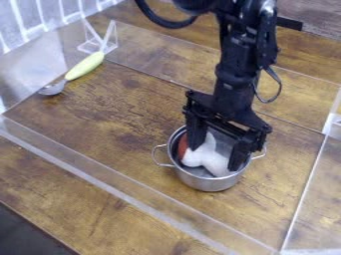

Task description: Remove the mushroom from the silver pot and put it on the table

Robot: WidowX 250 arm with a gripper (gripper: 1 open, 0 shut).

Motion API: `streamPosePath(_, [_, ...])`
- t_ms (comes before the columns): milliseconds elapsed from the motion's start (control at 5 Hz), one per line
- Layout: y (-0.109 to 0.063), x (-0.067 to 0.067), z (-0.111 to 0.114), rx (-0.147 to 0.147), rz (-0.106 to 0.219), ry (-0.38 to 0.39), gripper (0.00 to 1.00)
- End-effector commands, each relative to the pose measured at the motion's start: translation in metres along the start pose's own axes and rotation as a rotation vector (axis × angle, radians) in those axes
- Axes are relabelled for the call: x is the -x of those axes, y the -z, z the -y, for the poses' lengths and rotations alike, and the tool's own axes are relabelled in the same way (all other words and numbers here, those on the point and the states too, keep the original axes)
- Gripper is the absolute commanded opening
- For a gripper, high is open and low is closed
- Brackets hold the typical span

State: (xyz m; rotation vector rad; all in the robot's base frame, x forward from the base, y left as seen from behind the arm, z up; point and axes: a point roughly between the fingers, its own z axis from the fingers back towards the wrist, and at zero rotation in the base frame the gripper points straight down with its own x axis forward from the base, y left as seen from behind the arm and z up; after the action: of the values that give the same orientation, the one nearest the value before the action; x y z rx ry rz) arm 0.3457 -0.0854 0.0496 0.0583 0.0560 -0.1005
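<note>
The silver pot (200, 179) sits on the dark wood table (107, 120) right of centre, near the front plastic strip. Inside it lies the mushroom (205, 156), white stem towards the front and a sliver of reddish-brown cap at the pot's left rim. My gripper (217, 150) points straight down with its black fingers spread wide, one on either side of the stem, their tips lowered into the pot. The jaws stand open and do not press on the mushroom.
A spoon with a yellow-green handle and a grey metal bowl lies at the back left beside a clear plastic stand (96, 42). Clear plastic edging strips (120, 189) run along the front and right sides of the table.
</note>
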Motion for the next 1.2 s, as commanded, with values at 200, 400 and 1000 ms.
streamPosePath(200, [-0.015,-0.005,-0.032,0.008,0.045,-0.052,1.00])
streamPosePath(400, [-0.017,-0.002,-0.047,0.007,0.044,-0.076,1.00])
streamPosePath(1000, [-0.013,0.018,-0.044,0.005,0.056,-0.104,0.00])
